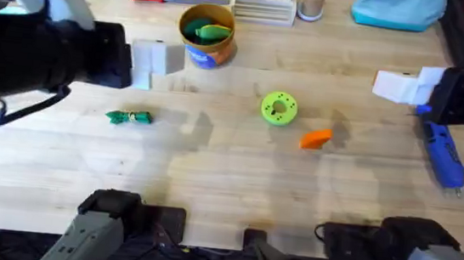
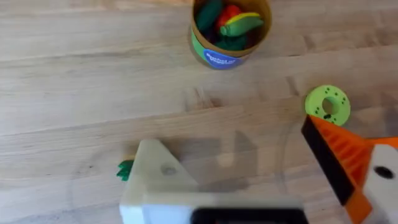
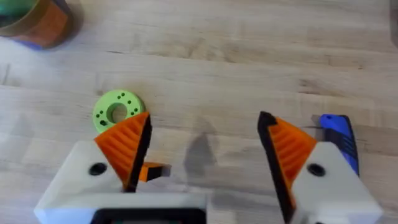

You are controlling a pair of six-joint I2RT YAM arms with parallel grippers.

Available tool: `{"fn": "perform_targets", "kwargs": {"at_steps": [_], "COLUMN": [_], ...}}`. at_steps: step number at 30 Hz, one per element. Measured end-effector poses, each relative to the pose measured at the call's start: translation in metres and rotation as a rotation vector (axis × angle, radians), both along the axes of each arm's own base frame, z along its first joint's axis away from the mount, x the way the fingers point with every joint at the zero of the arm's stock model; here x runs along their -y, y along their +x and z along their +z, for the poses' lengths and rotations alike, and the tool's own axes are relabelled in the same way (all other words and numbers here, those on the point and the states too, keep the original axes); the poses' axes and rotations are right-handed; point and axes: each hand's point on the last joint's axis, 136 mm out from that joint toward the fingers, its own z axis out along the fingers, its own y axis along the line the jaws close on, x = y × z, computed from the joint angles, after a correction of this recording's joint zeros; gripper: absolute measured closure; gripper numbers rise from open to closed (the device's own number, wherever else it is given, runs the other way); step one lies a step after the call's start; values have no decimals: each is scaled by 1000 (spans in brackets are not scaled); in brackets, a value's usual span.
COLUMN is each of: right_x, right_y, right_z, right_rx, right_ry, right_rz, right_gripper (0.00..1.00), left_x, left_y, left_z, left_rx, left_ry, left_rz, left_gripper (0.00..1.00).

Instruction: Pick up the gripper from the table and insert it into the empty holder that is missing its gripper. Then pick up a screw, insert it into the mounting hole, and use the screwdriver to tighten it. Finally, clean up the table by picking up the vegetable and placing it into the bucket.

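Step in hand, by judgement: pick the pad (image 1: 316, 138) off the table. Right gripper (image 3: 202, 155) hangs w/ fingers spread wide, gripping nothing; it should drop w/ the wedge between both pads, then close across its narrow sides. Left gripper (image 2: 249, 180) is also open & empty; its bare holder (image 2: 155, 177) lacks a pad. Pad: small orange wedge, approx 4 o'clock of the green disc (image 1: 279, 108), near it.

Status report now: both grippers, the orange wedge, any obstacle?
Left gripper open, one orange pad missing. Right gripper open, empty. Small orange ribbed plastic wedge on table, beside lime-green round disc. Nothing on it.
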Motion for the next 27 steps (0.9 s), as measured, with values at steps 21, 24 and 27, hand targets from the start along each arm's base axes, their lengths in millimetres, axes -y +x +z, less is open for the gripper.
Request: {"fn": "perform_targets", "kwargs": {"at_steps": [21, 24, 27], "right_x": [0, 0, 0], "right_y": [0, 0, 0], "right_z": [0, 0, -1], "right_rx": [0, -1, -6], "right_ry": [11, 13, 13], "right_rz": [-10, -12, -12], "right_gripper": [9, 10, 10], "left_x": [3, 8, 14], "left_y": [40, 37, 30], "left_z": [-124, -104, -73], "left_rx": [-527, -458, -339], "left_ry": [-162, -191, -215], "left_rz": [226, 195, 156], "left_gripper": [991, 910, 436]}}
